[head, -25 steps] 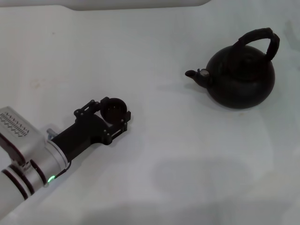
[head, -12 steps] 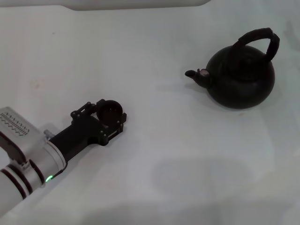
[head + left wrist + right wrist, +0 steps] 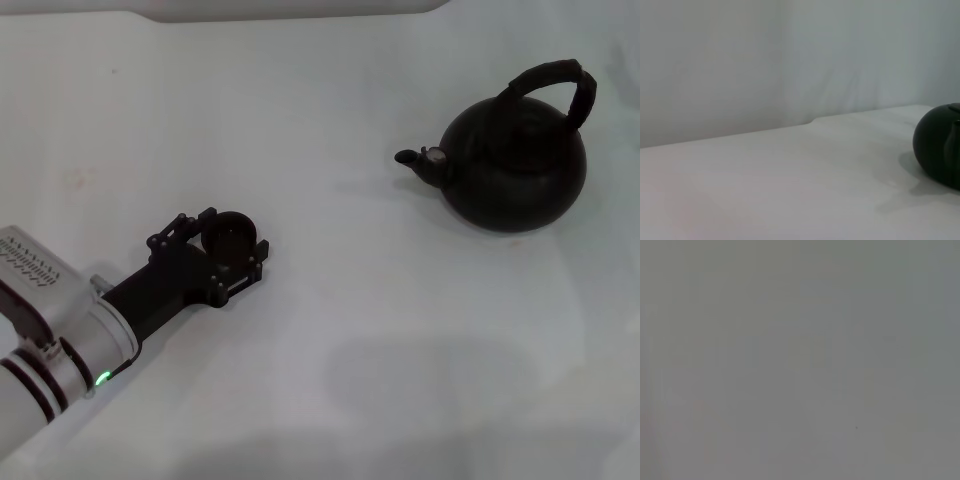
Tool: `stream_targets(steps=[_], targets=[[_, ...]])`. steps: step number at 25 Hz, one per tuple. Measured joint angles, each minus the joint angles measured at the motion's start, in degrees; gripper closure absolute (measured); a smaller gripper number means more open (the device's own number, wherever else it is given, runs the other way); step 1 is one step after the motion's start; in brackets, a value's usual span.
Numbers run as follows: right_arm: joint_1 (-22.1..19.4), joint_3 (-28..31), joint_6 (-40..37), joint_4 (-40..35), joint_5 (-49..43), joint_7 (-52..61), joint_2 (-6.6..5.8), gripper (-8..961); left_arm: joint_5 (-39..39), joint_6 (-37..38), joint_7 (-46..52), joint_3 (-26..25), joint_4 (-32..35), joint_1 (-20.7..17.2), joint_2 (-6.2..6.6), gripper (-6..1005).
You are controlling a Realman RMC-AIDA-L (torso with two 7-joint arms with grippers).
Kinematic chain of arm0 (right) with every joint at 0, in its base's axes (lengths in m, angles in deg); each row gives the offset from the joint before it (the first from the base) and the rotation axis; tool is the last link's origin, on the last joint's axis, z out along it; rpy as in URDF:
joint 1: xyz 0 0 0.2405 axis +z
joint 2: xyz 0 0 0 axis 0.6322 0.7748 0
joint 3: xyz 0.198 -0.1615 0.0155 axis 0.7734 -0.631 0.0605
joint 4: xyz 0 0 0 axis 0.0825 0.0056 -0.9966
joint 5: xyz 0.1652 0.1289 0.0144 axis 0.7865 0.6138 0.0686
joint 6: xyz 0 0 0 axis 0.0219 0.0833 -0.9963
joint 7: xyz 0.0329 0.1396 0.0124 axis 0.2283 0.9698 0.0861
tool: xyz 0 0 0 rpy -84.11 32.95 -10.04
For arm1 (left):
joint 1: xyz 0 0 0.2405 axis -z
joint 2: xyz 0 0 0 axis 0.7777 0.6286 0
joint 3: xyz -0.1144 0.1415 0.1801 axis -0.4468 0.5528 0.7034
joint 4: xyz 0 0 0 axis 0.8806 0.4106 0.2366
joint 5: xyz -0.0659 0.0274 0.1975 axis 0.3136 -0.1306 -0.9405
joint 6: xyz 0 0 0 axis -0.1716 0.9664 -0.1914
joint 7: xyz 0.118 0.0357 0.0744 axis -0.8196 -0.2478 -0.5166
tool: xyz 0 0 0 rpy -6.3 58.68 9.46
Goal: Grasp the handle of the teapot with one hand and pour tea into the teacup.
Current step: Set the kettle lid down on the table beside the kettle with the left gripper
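While left pincer [image 3: 228, 238] surrounds teacup [image 3: 227, 233], teapot [image 3: 515, 165] stands well apart, path unobstructed.

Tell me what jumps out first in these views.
The big black teapot stands at the table's far right, its arched handle free and its spout pointing left. At near left, the left tool sits around the tiny teacup. The right arm isn't visible.
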Motion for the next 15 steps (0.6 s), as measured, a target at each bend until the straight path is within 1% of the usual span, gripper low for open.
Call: stream_targets(steps=[8,15], targets=[[0.0,0.0,0.0,0.0,0.0,0.0,0.0,84,-0.3,-1.0,-0.2,0.1,-0.3,0.2,0.16,163],[-0.1,0.0,0.0,0.0,0.0,0.0,0.0,83,-0.4,-4.7,-0.2,0.1,0.0,0.4,0.24,157]])
